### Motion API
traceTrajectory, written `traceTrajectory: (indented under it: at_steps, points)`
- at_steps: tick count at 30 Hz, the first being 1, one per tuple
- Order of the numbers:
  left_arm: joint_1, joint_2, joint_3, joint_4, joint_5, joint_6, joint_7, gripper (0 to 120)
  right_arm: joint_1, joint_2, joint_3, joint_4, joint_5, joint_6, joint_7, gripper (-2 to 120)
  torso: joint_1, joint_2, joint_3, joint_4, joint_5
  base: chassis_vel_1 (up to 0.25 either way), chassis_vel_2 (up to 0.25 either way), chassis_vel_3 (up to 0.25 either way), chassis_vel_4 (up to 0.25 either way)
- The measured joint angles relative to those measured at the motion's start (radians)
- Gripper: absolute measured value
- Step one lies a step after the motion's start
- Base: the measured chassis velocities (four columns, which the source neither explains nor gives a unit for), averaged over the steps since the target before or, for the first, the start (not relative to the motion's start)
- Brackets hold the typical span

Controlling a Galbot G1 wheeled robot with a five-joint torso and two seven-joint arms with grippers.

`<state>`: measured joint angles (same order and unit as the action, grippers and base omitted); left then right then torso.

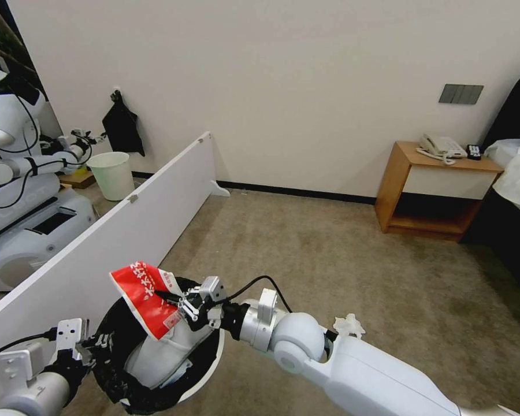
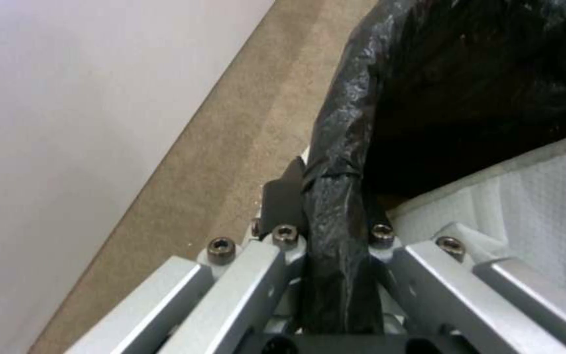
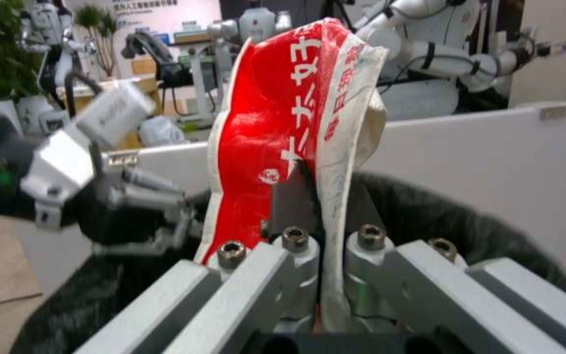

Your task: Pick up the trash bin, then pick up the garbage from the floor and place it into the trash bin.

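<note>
A long white board (image 1: 127, 231) crosses the carpet (image 1: 329, 260), and I place everything by it. On my side of the board, close against its near end, is the bin (image 1: 205, 370), white with a black bag folded over its rim. My left gripper (image 1: 86, 346) is clamped shut on that rim at the edge nearest the board; in the left wrist view the bag (image 2: 335, 206) is pinched tight between my fingers (image 2: 283, 196). White slippers (image 1: 162, 352) lie inside the bin, partly covered.

My right gripper (image 1: 176, 300) reaches over the bin's mouth, closed on a red-and-white packet (image 1: 147, 300). The packet hangs just above the opening, its upper end tilted toward the board. In the right wrist view the packet (image 3: 283, 137) stands up from between my fingers (image 3: 296, 196). It carries white characters on the red and red characters on the white strip, but they are creased and I cannot read them. Its lower end is hidden behind my fingers.

A white tissue (image 1: 349, 326) lies on the carpet on my side of the board, beyond my right arm and partly hidden by it. Beyond the board stands an unlined pale bin (image 1: 112, 173).
</note>
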<state>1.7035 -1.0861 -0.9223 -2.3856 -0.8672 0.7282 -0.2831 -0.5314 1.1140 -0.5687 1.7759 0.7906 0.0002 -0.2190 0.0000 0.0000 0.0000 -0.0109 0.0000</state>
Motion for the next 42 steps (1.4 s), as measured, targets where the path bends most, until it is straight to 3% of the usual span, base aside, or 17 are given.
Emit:
traceTrajectory:
  at_steps: [15, 23, 29, 35, 42]
  points:
    - [0.004, -0.003, 0.000, -0.010, -0.003, 0.001, -0.001, 3, -0.021, 0.005, -0.019, -0.035, -0.049, 0.001, 0.012, 1, 0.000, 0.000, 0.000, 0.0000, 0.0000, 0.000, 0.000, 0.000, 0.000]
    - [0.008, -0.002, 0.000, -0.016, -0.003, 0.003, -0.003, 3, -0.013, 0.005, -0.035, -0.029, -0.068, -0.030, 0.047, 36, 0.000, 0.000, 0.000, 0.0001, -0.0001, 0.000, 0.000, 0.000, 0.000]
    - [0.009, -0.002, 0.000, -0.016, -0.003, 0.003, -0.003, 3, -0.008, 0.000, -0.037, -0.019, -0.068, -0.037, 0.050, 51, 0.000, 0.000, 0.000, 0.0000, -0.0002, 0.000, 0.000, 0.000, 0.000]
    - [0.007, -0.003, 0.002, -0.016, -0.003, 0.003, -0.003, 3, -0.009, -0.017, -0.037, 0.003, -0.066, -0.042, 0.053, 79, 0.000, 0.000, 0.000, 0.0000, -0.0001, 0.000, 0.000, 0.000, 0.000]
    - [0.007, -0.004, 0.003, -0.015, -0.003, 0.003, -0.003, 3, -0.009, -0.024, -0.020, 0.013, -0.067, -0.042, 0.053, 98, 0.000, 0.000, 0.000, 0.0000, -0.0001, 0.000, 0.000, 0.000, 0.000]
